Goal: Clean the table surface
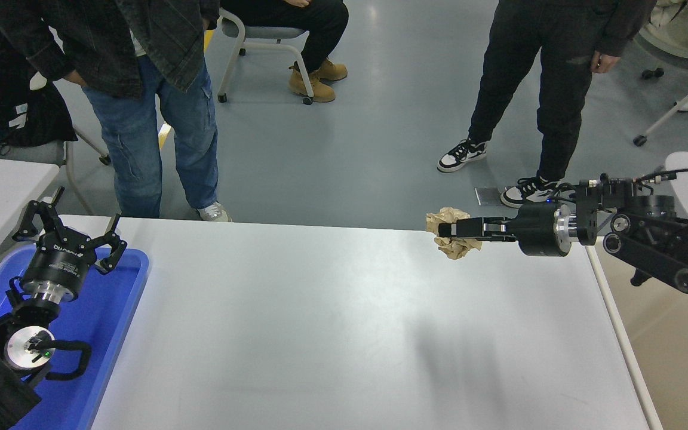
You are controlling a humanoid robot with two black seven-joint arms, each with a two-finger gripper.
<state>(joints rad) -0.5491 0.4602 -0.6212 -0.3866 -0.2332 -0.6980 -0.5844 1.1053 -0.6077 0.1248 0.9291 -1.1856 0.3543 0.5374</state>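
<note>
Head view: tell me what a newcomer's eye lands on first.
First, the right claw shut on a crumpled brown paper wad, held in the air above the far edge of the white table. Next, the blue tray at the left, with the left claw open above it. People stand beyond the table.

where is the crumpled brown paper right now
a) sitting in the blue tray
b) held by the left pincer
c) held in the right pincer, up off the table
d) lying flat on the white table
c, the right pincer is shut on the crumpled brown paper, which hangs above the table surface with its shadow well below it.
</note>
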